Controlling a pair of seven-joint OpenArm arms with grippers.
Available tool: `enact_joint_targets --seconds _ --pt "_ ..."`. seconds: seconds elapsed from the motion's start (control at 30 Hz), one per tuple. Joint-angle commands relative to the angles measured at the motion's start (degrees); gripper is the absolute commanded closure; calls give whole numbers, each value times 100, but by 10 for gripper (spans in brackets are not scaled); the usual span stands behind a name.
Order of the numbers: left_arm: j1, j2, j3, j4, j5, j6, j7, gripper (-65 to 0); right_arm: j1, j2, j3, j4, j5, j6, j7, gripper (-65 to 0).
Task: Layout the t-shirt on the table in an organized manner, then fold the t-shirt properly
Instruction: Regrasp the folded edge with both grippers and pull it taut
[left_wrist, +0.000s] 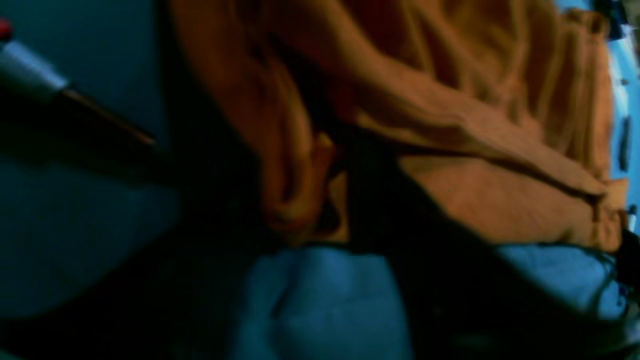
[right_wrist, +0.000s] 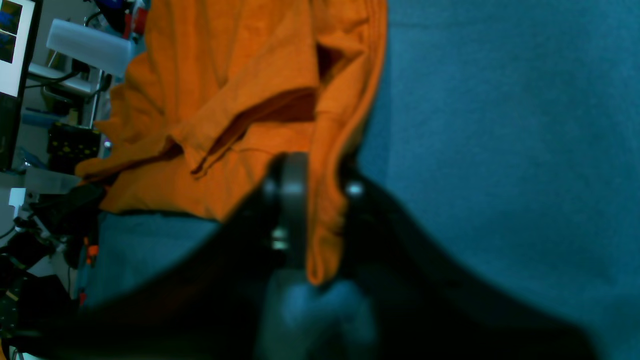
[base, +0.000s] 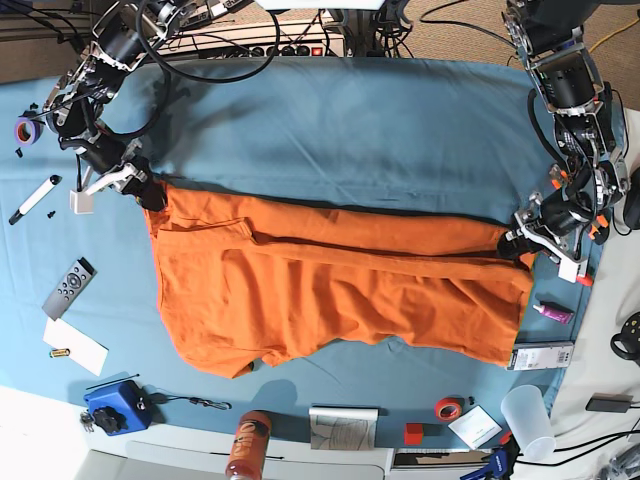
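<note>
Both pincers clamped on t-shirt (base: 340, 290) corners.

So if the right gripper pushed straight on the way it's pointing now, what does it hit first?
Nothing new: the right gripper is already pinched on the t-shirt edge. Beyond that fold, its line runs along the t-shirt and the table, though depth is hard to judge.

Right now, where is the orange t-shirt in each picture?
Left wrist: the t-shirt fills the upper middle and right, bunched, with the blue table below it.
Right wrist: it covers the upper left and middle, and a strip hangs down between the dark fingers.
Base: it lies spread across the middle, stretched between both arms.
Shared landmark: the blue table cloth shows beside the shirt in all three.
</note>
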Motion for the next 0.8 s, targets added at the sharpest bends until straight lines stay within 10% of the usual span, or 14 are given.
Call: enact_joint_targets --seconds 0.0,0.07,0.4,0.77 --pt "-79 -83 -13 83 31 4 63 -89 48 48 -46 -9 70 -77 -109 0" --pt "-79 -79 -11 83 -7 4 269 0 48 210 -46 31 70 -77 -61 0" --pt "-74 -81 -13 221 -619 155 1751 0 -9 667 -46 968 -76 -77 -280 0" --pt "857 -365 -11 1569 -603 133 1825 0 -315 669 688 1443 203 -77 -812 0"
